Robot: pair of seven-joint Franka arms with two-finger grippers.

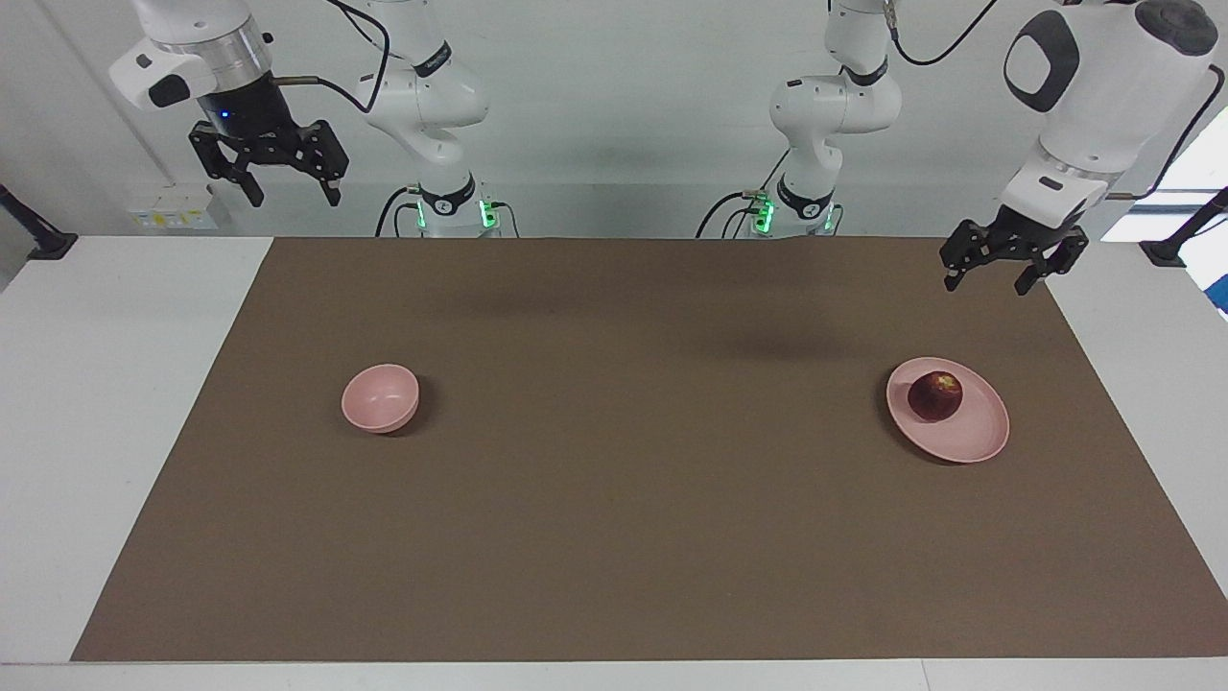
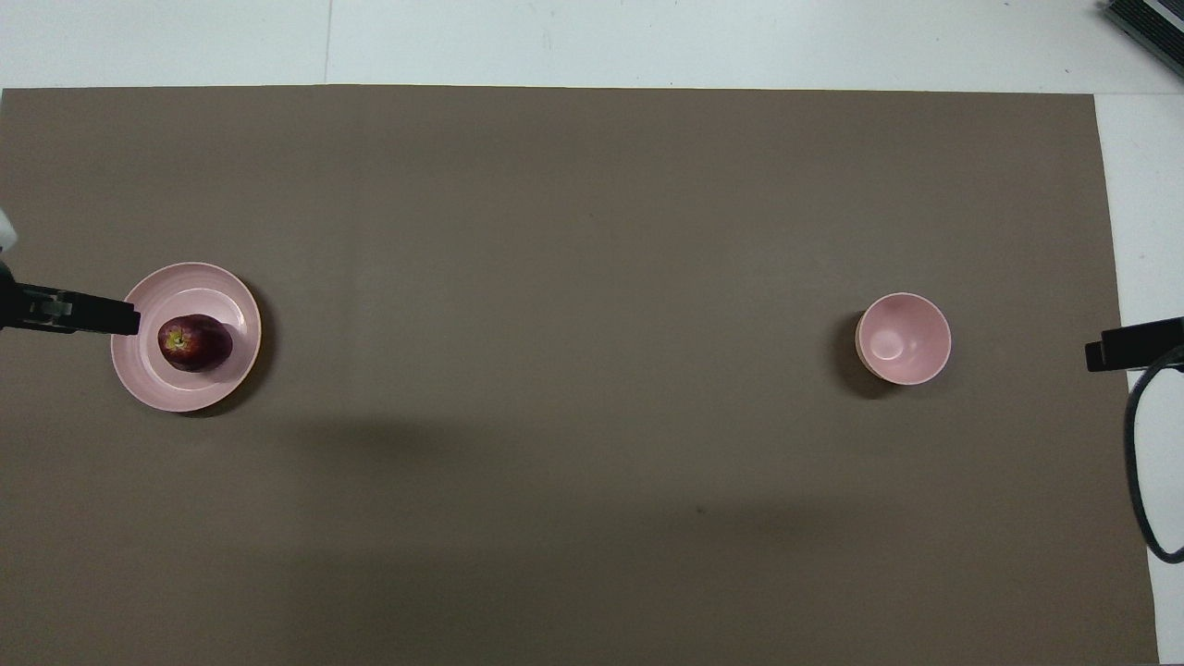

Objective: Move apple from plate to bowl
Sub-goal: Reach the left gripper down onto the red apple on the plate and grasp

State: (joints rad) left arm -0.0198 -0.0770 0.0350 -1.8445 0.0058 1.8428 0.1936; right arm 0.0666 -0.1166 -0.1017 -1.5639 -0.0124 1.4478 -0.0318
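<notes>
A dark red apple [image 1: 935, 395] [image 2: 194, 342] lies on the pale pink plate [image 1: 974, 437] [image 2: 222, 296] toward the left arm's end of the table. The small deep pink bowl [image 1: 381, 397] [image 2: 904, 339] stands empty toward the right arm's end. My left gripper [image 1: 993, 274] is open, raised in the air by the mat's edge near the plate; one fingertip [image 2: 116, 319] shows over the plate's rim in the overhead view. My right gripper [image 1: 293, 187] is open, held high off the table at its own end.
A brown mat [image 1: 614, 537] covers most of the white table [image 1: 115, 384]. A black cable [image 2: 1142, 462] loops at the right arm's end. Clamp bases [image 1: 43, 245] stand at the table's corners nearest the robots.
</notes>
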